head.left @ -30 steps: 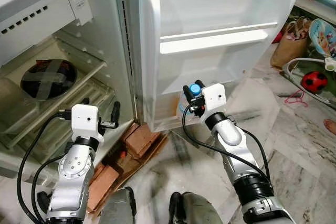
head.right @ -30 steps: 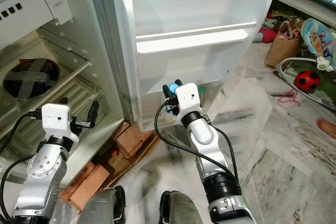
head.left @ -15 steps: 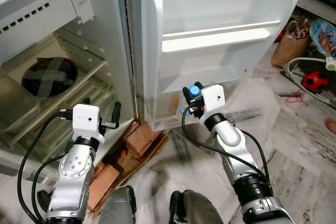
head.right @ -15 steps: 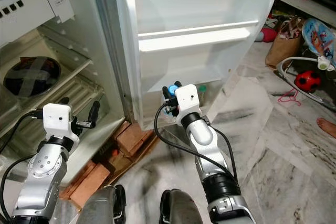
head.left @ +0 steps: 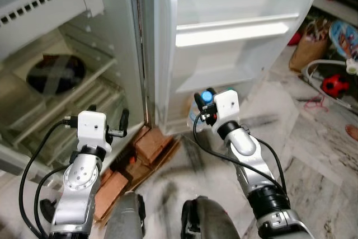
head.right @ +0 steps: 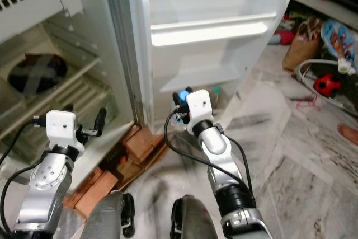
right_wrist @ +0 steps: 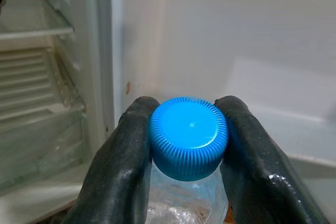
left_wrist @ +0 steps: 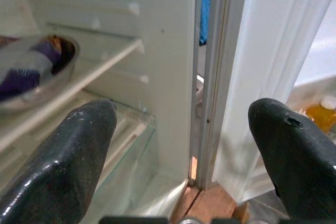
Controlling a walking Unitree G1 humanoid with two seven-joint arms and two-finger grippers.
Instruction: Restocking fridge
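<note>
The white fridge [head.left: 112,37] stood with its one white door [head.left: 235,26] swung wide, and everything else is placed against that door. One clear plastic bottle with a blue ribbed cap [right_wrist: 189,135] was held low in front of the door, just before its bottom bin, the right tool [head.left: 205,104] clenched on the bottle's neck with one black finger pressed against each side of the cap, as the right wrist view showed plainly. Two more capped containers sat in the door's bottom bin beyond it: one with a green cap [head.right: 216,89] and one orange-coloured with a pale cap [left_wrist: 321,115]. The door carried one long white shelf rail [head.left: 235,32] across its middle. To the hinge side of the door, inside the fridge, one round metal bowl with dark contents [head.left: 55,75] rested on an upper shelf. The left tool [head.left: 106,117] hovered below that shelf near the hinge edge, its two black fingers [left_wrist: 79,150] spread well apart and gripping nothing. Under the hinge corner lay a few red-brown bricks [head.left: 151,146] on the marbled floor [head.left: 313,155]. Away from the door's free edge stood one brown bag [head.left: 307,48] and one red and black ball [head.left: 334,82].
</note>
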